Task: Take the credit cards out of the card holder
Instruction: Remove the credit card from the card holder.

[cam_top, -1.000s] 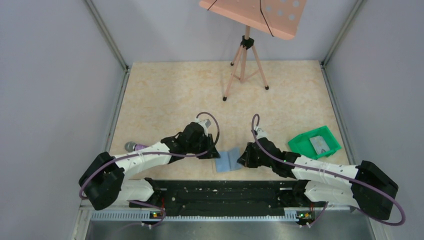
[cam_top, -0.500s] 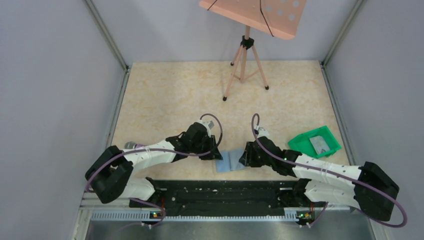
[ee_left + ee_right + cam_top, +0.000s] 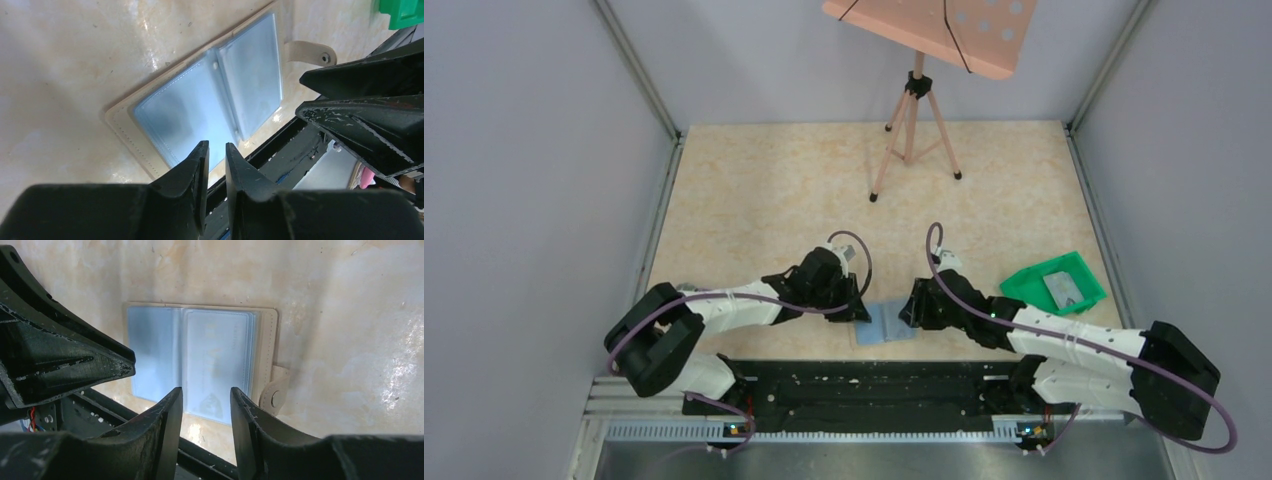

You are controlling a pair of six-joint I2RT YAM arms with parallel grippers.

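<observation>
The card holder (image 3: 885,322) lies open and flat on the bench (image 3: 764,190), close to its near edge, with its two light-blue panels facing up and a beige rim showing around them. We see it between the two arms: the left fingers (image 3: 854,306) sit at its left edge and the right fingers (image 3: 912,306) at its right edge. In the left wrist view the left fingers (image 3: 203,154) are drawn almost together, with only a thin slit between them. They grasp nothing, and their tips hang over the near edge of one blue panel of the card holder (image 3: 200,107). In the right wrist view the right fingers (image 3: 174,401) are released, parted by a moderate gap and holding nothing, above the near edge of the card holder (image 3: 155,352). There a pale credit card (image 3: 217,357) shows inside the panel next to the beige snap tab (image 3: 274,390). Well to the right stands a green tray (image 3: 1022,291) with a grey card (image 3: 1064,289) lying in it. At the far side of the bench stands a tripod music stand (image 3: 913,120).
</observation>
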